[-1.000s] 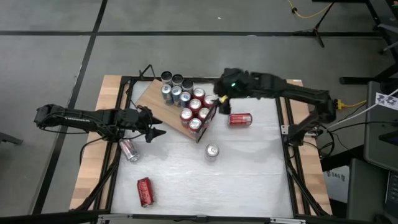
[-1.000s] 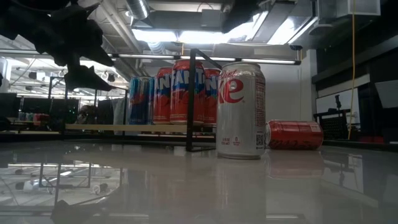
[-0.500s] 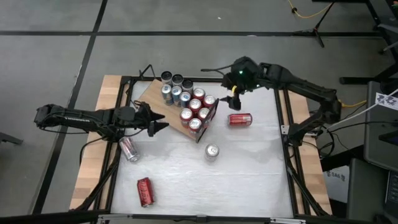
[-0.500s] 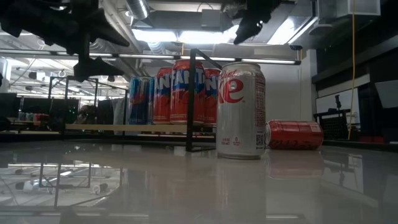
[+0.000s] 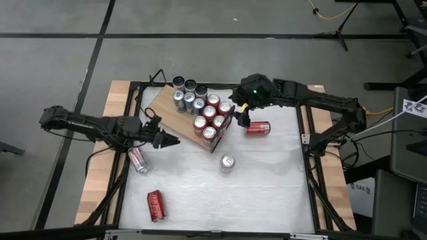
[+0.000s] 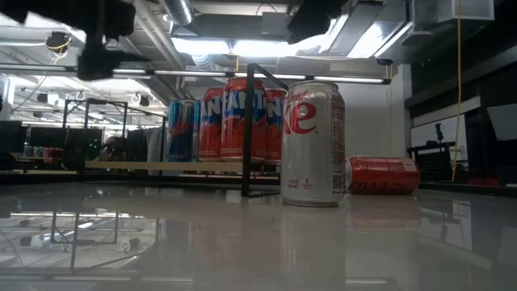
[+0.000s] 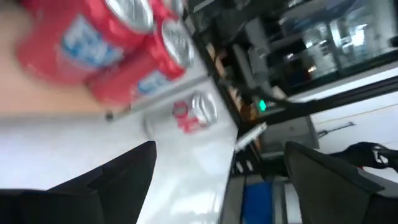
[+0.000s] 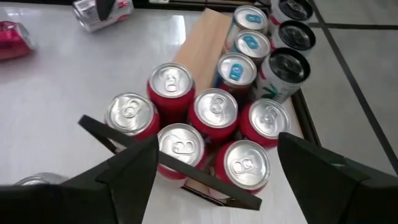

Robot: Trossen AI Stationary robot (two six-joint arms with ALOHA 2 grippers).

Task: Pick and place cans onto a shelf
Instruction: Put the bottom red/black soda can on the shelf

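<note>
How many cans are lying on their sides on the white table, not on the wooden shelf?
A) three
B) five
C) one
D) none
A: from above, three cans lie tipped over on the table: a red can beside the shelf, a silver-and-red can near the left gripper, and another red one nearer the front edge; the silver can stands upright.

Left gripper [image 5: 175, 141] stretched toward centre, jaws wide apart, empty. Right gripper [image 5: 241, 121] angled downward, jaws apart, empty.
</note>
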